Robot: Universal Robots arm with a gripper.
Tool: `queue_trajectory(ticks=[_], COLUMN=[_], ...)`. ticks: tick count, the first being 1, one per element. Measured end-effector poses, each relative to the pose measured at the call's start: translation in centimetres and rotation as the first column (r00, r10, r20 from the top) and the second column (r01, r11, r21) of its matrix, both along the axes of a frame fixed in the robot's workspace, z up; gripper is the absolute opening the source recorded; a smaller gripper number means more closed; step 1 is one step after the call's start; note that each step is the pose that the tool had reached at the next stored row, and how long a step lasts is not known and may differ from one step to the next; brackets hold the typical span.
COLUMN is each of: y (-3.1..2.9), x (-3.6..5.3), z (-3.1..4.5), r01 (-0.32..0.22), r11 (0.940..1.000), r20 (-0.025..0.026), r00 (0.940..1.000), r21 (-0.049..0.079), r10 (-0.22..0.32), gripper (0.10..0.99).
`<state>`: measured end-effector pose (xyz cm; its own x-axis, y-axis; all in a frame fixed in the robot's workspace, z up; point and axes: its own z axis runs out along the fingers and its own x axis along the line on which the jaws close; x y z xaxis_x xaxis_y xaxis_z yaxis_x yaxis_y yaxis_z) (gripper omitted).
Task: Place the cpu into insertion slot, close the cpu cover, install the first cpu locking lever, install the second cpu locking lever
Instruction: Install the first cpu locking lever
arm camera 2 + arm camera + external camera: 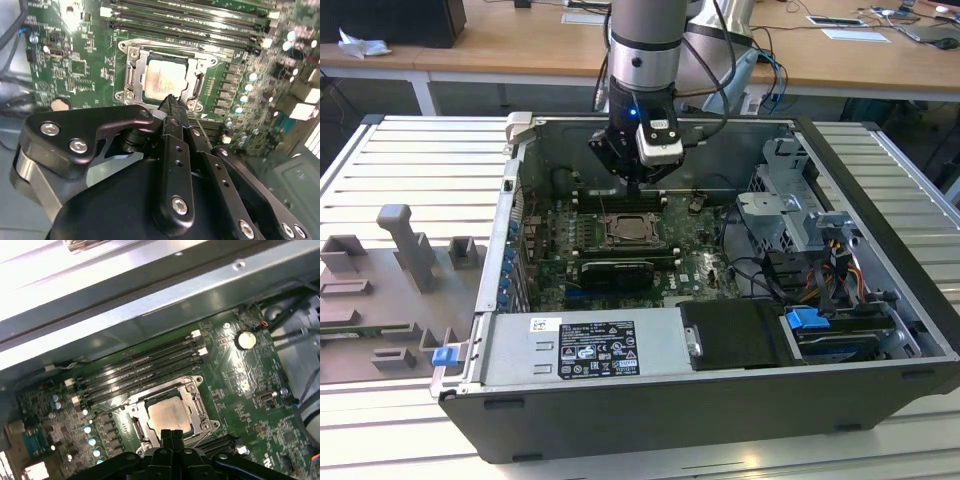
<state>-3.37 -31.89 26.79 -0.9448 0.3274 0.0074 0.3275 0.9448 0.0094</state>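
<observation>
The cpu (164, 80) (170, 415) lies flat in the insertion slot (628, 232) on the green board, its silvery top showing in both wrist views. The cpu cover (134, 75) (196, 401), a silver frame, lies down around the chip. My gripper (172, 101) (172, 434) (634, 184) hangs just above the socket's edge, its black fingers pressed together with nothing between them. I cannot make out how the locking levers stand.
The board sits inside an open computer case (880, 150). Long black memory slots (145, 365) run beside the socket. A black card (617, 272), cables and a drive cage (790, 215) lie nearby. Grey fixtures (405, 240) stand at the exterior view's left.
</observation>
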Motion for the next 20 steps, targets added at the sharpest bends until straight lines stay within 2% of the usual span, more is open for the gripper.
queue_trajectory(ticks=[2, 5, 8, 10, 11, 12, 13, 14, 15, 16, 20], y=[0.00, 0.00, 0.00, 0.00, 0.00, 0.00, 0.00, 0.00, 0.00, 0.00, 0.00], x=[0.00, 0.00, 0.00, 0.01, 0.01, 0.02, 0.03, 0.00, -0.04, -0.05, -0.21], z=[-0.02, -0.06, -0.08, -0.08, -0.08, -0.08, -0.09, -0.13, -0.13, -0.14, -0.38], r01=[-0.037, -0.108, -0.215, -0.240, -0.259, -0.330, -0.397, -0.453, -0.452, -0.450, -0.435], r11=[0.9993, 0.9941, 0.9766, 0.9708, 0.9660, 0.9440, 0.9178, 0.8916, 0.8912, 0.8914, 0.8991], r20=[0.0000, 0.0001, 0.0000, 0.0000, 0.0001, 0.0001, 0.0009, 0.0087, 0.0244, 0.0311, 0.0336], r00=[0.9993, 0.9941, 0.9766, 0.9708, 0.9660, 0.9440, 0.9178, 0.8917, 0.8921, 0.8930, 0.9005], r21=[0.000, 0.000, 0.000, 0.000, 0.000, 0.000, 0.000, 0.010, 0.040, 0.053, 0.051], r10=[0.037, 0.108, 0.215, 0.240, 0.259, 0.330, 0.397, 0.453, 0.451, 0.449, 0.434], gripper=[0.106, 0.106, 0.106, 0.106, 0.106, 0.106, 0.106, 0.106, 0.106, 0.106, 0.106])
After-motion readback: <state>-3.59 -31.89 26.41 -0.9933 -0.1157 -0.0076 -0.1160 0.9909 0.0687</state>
